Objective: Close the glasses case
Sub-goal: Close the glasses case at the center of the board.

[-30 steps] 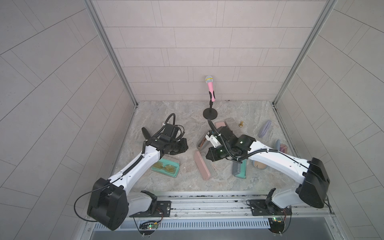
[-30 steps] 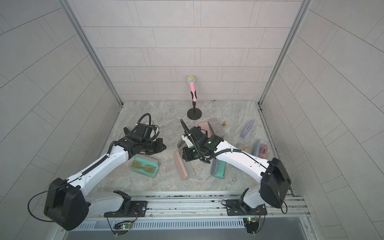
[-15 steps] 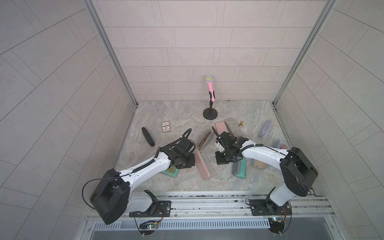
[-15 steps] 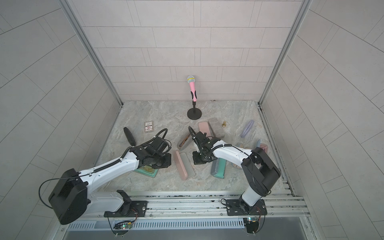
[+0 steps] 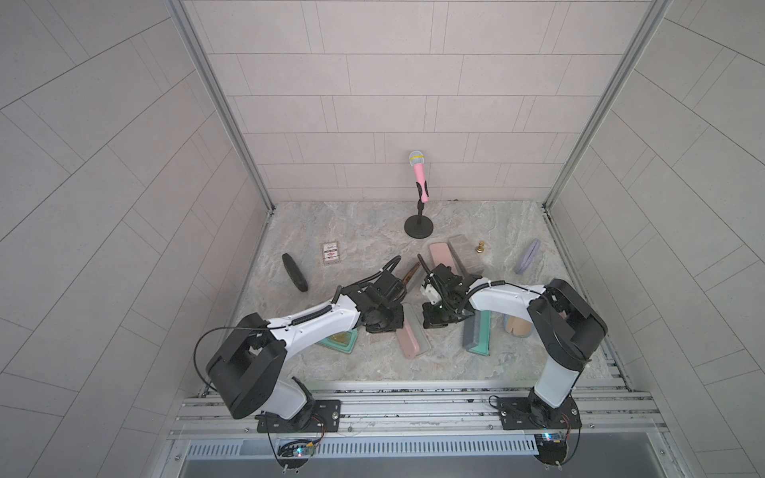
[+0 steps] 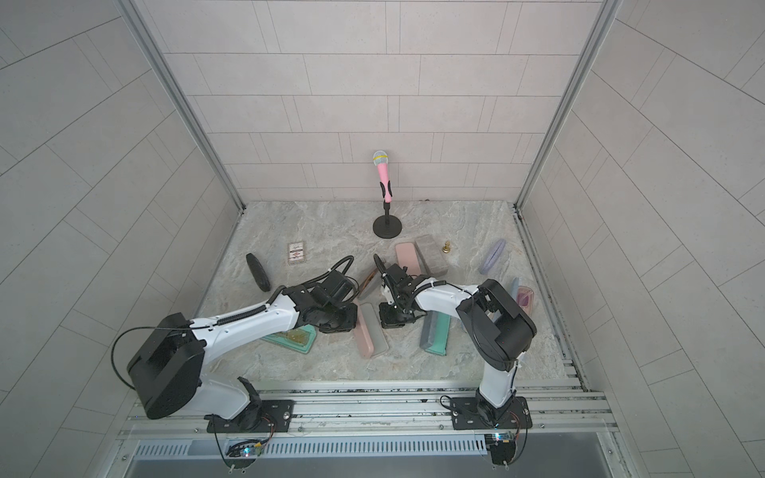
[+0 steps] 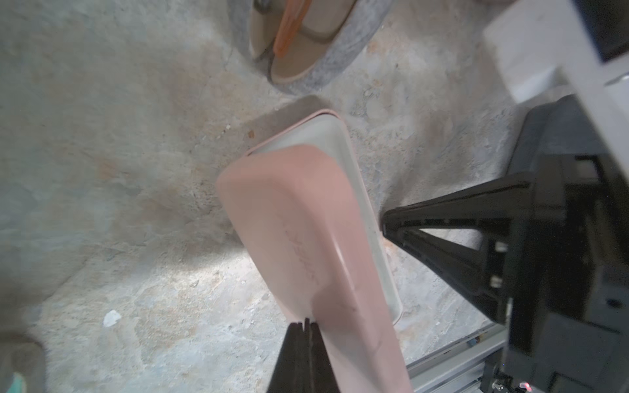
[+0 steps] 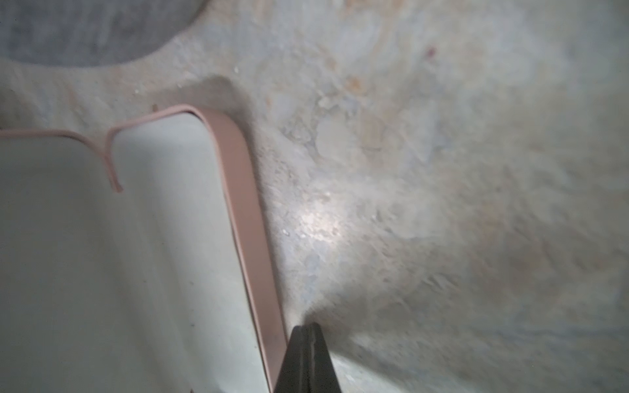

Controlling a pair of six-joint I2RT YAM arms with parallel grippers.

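The job is part done, not all done. The pink case (image 5: 407,343) lies on the table (image 5: 352,231), near the front middle, right btw the two arms. It's open. In the left wrist view the lid (image 7: 289,231) is up on a slant. It leans over the base (image 7: 335,134) w/ a big gap. I think it's approx halfway down. What's left: push the lid all the way down till it meets the base & shuts.

L gripper (image 7: 305,326): jaws pressed tight together, holding nothing. Its tip sits at the lid's outer side and looks like it's touching, like a poking finger.

R gripper (image 8: 308,329): jaws tight together too, nothing in them. Its tip is just beside the base's outer wall, on the other long side. Can't tell if it really touches. My guess: R is there to stop the base sliding while L tips the lid over.

How the case looks: long & thin w/ round corners. It's pink & smooth outside. The lid has small raised writing, too blurry to read. The inside is pale grey-white. I see no glasses in it, but the lid hides part of the inside. It looks hard, so the lid should swing on its hinge, not bend.
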